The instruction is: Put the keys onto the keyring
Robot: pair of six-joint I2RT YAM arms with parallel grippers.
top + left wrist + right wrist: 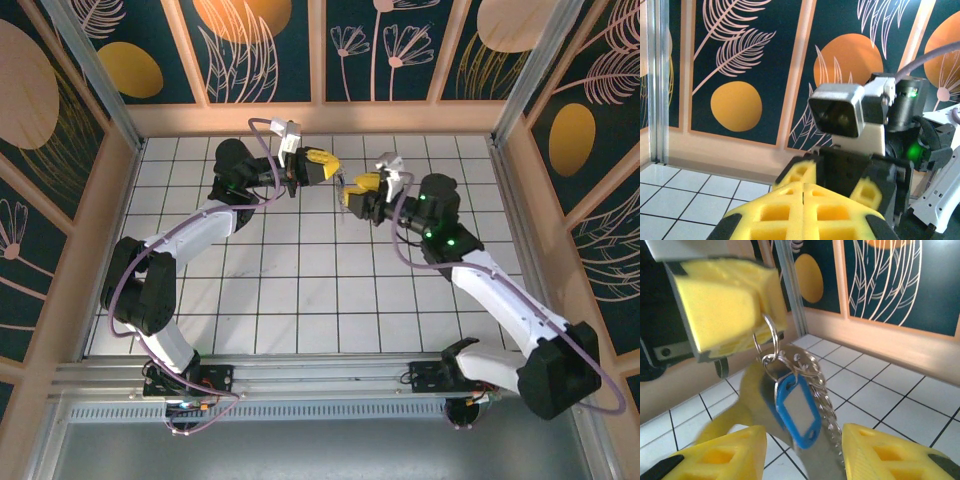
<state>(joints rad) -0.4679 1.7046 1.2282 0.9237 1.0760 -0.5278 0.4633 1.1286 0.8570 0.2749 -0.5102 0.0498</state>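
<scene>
Left hand (pixel 727 305) holds the ring (pixel 766 337) up
It is shut tight on the ring; the blue key (pixel 797 410) tag hangs below, between the open fingers of the right hand (pixel 802 442)

Tally of what I carry and see, kind by kind.

I have two white-and-black jointed arms (pixel 190 240) and two grippers, my left gripper (pixel 318 166) and my right gripper (pixel 358 190), with four yellow foam finger pads (pixel 715 457), two apiece. I count one small bright blue key tag with a pale label, one thin round silver wire ring (pixel 774 337), and one pale silvery keyring loop with a bumpy chain-like side (pixel 830 402). The tiny link rings joining them are too tangled to count. One white tiled table (pixel 300 300) sits below.
</scene>
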